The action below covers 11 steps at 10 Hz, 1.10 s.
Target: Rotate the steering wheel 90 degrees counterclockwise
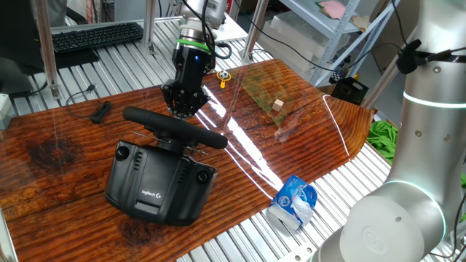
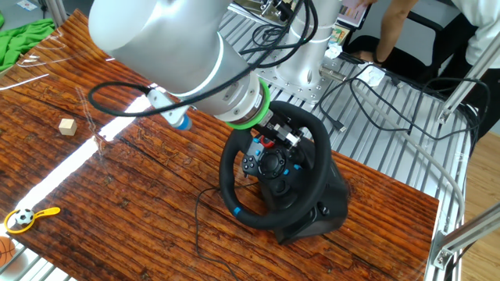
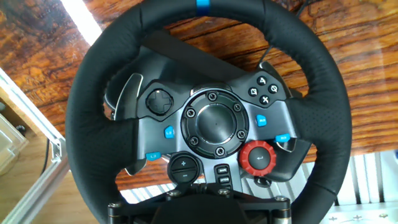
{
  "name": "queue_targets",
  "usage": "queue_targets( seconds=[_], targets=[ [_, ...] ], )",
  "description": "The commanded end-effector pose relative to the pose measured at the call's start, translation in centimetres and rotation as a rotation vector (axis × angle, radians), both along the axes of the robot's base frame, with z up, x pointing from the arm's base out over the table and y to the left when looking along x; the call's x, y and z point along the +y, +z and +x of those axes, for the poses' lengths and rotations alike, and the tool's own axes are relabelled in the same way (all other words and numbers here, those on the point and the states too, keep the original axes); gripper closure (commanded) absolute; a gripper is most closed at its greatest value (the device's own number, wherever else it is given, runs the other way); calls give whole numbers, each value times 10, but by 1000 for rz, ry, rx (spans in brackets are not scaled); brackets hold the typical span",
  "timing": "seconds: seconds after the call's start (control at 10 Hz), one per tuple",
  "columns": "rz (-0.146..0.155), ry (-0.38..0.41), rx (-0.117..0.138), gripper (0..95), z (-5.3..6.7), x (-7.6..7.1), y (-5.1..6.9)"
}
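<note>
Steering wheel (image 3: pixel 208 124), black leather rim with a blue stripe, sits right under me. My black two-finger gripper (image 1: pixel 180 108) hangs close over it. Honestly can't tell how wide my jaws are.

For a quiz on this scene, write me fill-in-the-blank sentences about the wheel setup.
1. The black round steering wheel carries a small rim stripe coloured ____.
2. The hub's large round dial is coloured ____.
3. The small wooden cube lies on the ____ tabletop.

Missing: blue; red; wooden

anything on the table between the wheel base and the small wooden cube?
Nothing. In one fixed view, bare wood with light glare runs from the steering wheel base to the wooden cube. The blue-white packet lies off that line.
</note>
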<state>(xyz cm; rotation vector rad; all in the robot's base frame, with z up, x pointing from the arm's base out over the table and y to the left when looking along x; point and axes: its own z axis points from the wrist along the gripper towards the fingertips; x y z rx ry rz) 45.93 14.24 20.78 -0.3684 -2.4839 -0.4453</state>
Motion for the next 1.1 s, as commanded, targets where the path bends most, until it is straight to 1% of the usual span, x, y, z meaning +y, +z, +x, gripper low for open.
queue_targets(
  seconds=[0.1, 0.3, 0.4, 0.5, 0.7, 0.8, 0.9, 1.0, 1.1],
  targets=[
    [0, 29, -3, 950, 0, -1, 0],
    [-19, 72, -18, 950, 0, -2, -1],
    [-22, 79, -22, 950, 0, -3, -1],
    [-31, 86, -24, 950, 0, -4, -1],
    [-38, 83, -24, 950, 0, -9, -4],
    [-37, 80, -24, 950, 0, -12, -5],
    [-26, 62, -17, 950, 0, -12, -5],
    [-2, 38, -8, 950, 0, -12, -5],
    [8, 26, -4, 950, 0, -12, -5]
  ],
)
